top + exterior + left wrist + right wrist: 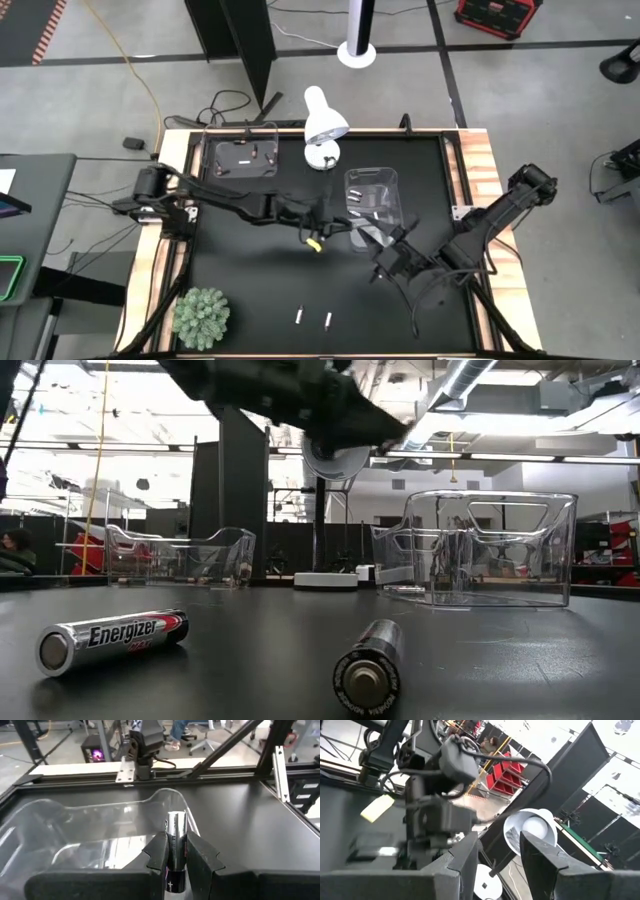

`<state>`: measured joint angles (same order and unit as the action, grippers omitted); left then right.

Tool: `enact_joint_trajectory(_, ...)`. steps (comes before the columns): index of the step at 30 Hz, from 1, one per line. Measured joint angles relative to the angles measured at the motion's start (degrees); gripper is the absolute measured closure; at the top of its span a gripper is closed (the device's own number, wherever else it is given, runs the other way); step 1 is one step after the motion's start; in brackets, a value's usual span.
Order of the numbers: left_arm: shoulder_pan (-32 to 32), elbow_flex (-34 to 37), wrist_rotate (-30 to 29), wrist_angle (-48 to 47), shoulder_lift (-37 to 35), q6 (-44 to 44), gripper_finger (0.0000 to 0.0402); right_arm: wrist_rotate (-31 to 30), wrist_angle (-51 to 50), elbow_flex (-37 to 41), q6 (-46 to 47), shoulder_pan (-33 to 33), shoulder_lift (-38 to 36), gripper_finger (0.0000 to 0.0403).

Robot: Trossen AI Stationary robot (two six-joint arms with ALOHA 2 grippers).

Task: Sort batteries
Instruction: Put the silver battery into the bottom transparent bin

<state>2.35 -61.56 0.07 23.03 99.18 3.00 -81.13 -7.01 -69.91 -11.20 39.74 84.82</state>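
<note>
While a silver battery point(176, 840) stands clamped between the two dark fingers of the left pincer point(175, 857), it hangs just at the rim of the clear bin point(75, 835) near the middle of the black desk point(250, 280), on the side of that bin facing the left arm. Inside this bin lie a few more batteries point(372, 213), while two loose batteries point(313, 319) rest on the desk well apart from the bin, toward the front edge; seen from desk height, one is a silver and black Energizer cell point(112, 640) lying sideways and the other a dark cell point(368, 666) lying end-on. The right pincer point(385, 262) hovers just beside the same bin on its front side, its fingers parted with nothing between them. A second clear bin point(242, 158) holding batteries sits farther back to the left, with a white lamp point(323, 122) between the two bins and a green plant point(201, 318) near the front-left corner.
</note>
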Motion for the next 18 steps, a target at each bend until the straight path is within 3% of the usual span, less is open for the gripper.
enact_joint_trajectory(11,-0.11,-16.41,4.09,-11.15,14.51,2.08,0.0361,0.01,0.09,0.0,-0.68,0.43,0.0,0.0243)
enact_joint_trajectory(18,-0.35,-22.07,4.23,-18.32,18.87,1.68,0.0361,0.01,0.04,0.0,-0.74,0.43,0.0,0.0243)
